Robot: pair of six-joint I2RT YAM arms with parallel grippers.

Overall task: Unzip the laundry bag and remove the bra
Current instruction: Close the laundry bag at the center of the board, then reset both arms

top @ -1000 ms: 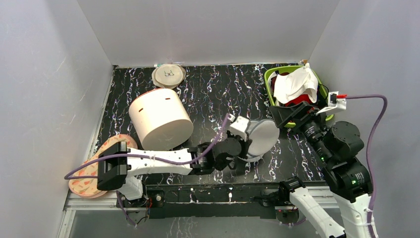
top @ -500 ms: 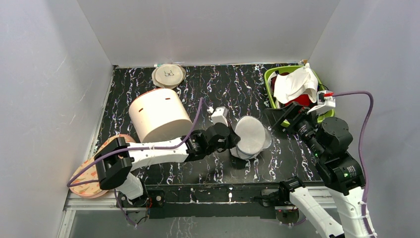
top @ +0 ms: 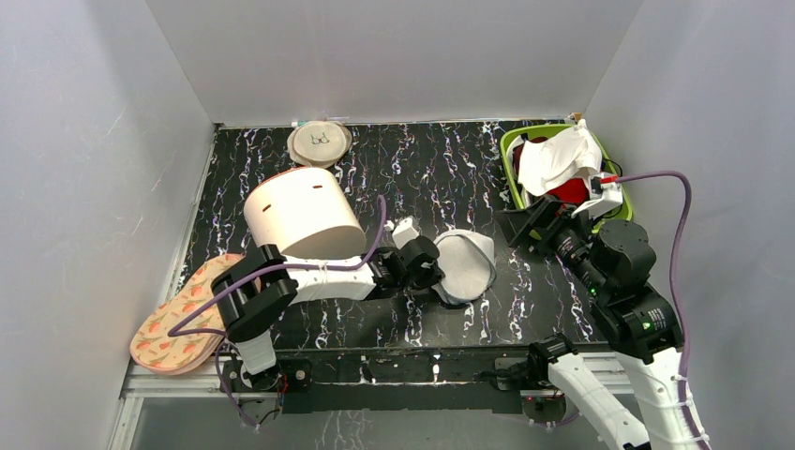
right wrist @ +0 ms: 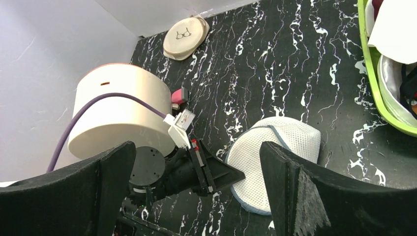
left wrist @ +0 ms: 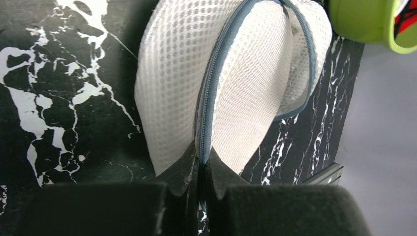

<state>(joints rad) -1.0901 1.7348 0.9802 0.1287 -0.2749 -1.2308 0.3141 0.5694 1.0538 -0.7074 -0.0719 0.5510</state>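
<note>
The laundry bag (top: 466,264), a small white mesh pouch with a grey-blue zip rim, lies on the black marbled table at the centre. It also shows in the left wrist view (left wrist: 236,83) and the right wrist view (right wrist: 278,155). My left gripper (top: 437,275) is shut on the bag's zip rim at its near-left edge (left wrist: 201,158). Further along, the zip tape parts into two bands with inner mesh between them. No red shows in the bag. The red bra (top: 566,190) with black straps (left wrist: 405,22) lies in the green basket under a white cloth. My right gripper (top: 525,223) is open and empty, raised between bag and basket.
The green basket (top: 509,155) stands at the back right, with a white cloth (top: 560,157) on top. A big cream cylinder (top: 305,225) lies left of the bag. A beige disc with a bra drawing (top: 319,143) is at the back. A peach patterned pad (top: 178,323) lies front left.
My left gripper has drawn the bag leftward and brought it from upright down to lying on the table. My right gripper has moved from over the basket a little left and down.
</note>
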